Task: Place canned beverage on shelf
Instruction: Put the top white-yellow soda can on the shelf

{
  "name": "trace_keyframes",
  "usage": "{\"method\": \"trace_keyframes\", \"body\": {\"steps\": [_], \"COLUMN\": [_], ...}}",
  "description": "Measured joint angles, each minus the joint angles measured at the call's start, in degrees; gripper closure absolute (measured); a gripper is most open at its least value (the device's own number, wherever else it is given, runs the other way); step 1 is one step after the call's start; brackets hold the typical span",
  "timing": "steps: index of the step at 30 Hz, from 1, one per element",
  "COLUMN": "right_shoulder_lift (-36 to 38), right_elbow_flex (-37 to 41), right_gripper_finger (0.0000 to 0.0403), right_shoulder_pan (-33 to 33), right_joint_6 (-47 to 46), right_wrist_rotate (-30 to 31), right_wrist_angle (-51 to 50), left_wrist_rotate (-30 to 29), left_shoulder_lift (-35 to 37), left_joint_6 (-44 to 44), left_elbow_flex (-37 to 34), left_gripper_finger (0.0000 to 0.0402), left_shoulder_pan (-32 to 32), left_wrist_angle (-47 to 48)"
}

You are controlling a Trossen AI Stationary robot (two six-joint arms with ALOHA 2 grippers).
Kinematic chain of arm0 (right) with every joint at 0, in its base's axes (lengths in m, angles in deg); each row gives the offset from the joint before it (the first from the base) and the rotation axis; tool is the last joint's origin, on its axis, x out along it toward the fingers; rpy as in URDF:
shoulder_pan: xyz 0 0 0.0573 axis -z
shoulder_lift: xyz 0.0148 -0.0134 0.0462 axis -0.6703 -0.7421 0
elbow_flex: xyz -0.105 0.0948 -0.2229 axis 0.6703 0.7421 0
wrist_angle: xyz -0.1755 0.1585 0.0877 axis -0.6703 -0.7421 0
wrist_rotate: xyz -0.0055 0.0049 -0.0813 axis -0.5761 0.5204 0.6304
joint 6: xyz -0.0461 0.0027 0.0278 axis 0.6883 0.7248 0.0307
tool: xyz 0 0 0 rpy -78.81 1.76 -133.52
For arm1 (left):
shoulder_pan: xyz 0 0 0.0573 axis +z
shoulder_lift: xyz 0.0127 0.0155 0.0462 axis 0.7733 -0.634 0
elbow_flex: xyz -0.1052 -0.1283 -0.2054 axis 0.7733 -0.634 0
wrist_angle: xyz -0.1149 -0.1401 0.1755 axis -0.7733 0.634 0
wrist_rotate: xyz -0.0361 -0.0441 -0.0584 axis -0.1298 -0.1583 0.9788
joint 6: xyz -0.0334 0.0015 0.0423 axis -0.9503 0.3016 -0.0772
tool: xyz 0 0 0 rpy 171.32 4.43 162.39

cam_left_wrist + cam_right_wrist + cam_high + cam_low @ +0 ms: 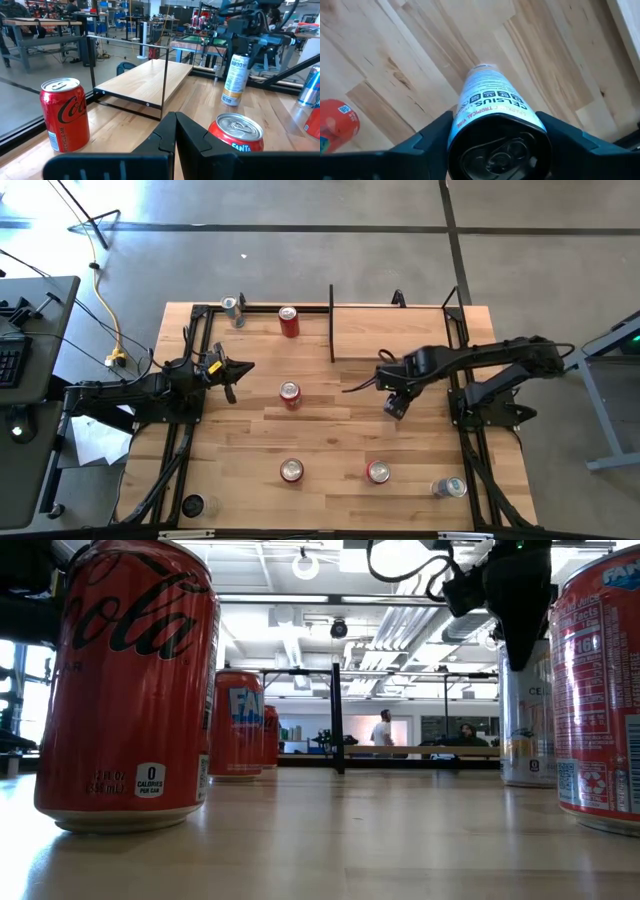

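A tall white Celsius can (492, 100) stands upright at mid-table, right of centre; it also shows in the left wrist view (236, 80) and the low view (525, 740). My right gripper (395, 407) is over it, shut on its top end. The shelf (395, 330), a light-wood ledge with black bars and an upright divider (331, 325), lies at the table's far edge and holds no cans. My left gripper (244, 368) is shut and empty at the table's left, beside an orange Fanta can (235, 132). My right gripper pinches the Celsius can's upper wall (462, 125), just below the rim, between its two fingers (427, 137), one on each side. The fingers come from above, pointing down. The can stays upright below them; whether its base is on the table or just clear, I cannot tell.
A red Coca-Cola can (289, 322) and a silver can (232, 308) stand at the far edge, left of the shelf. Two red cans (291, 470) (377, 471) and a blue-silver can (449, 487) stand near the front edge. Black frame rails run along both table sides.
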Motion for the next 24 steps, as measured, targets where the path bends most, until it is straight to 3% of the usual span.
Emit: {"method": "trace_keyframes", "body": {"steps": [6,11,19,24], "right_shoulder_lift": [1.2,1.5,-2.4,-7.5], "right_elbow_flex": [-1.7,-8.6,-23.5,-29.3], "right_gripper_finger": [0.0165,0.0165,0.0165,0.0165], "right_shoulder_pan": [1.5,5.7,23.7,36.3], "right_joint_6": [1.1,7.1,22.4,33.3], "right_wrist_rotate": [-1.4,-3.2,4.0,4.2], "right_wrist_angle": [-0.6,-4.5,-14.4,-14.4], "left_wrist_rotate": [0.0,0.0,1.0,2.7], "left_shoulder_lift": [0.0,0.0,0.0,0.0], "left_joint_6": [-0.5,0.3,0.5,0.6], "left_elbow_flex": [0.0,0.0,0.0,0.0], "left_gripper_finger": [0.0401,0.0402,0.0402,0.0402], "left_shoulder_pan": [0.0,0.0,0.0,0.0], "left_wrist_angle": [0.0,-0.2,-0.3,0.0]}}
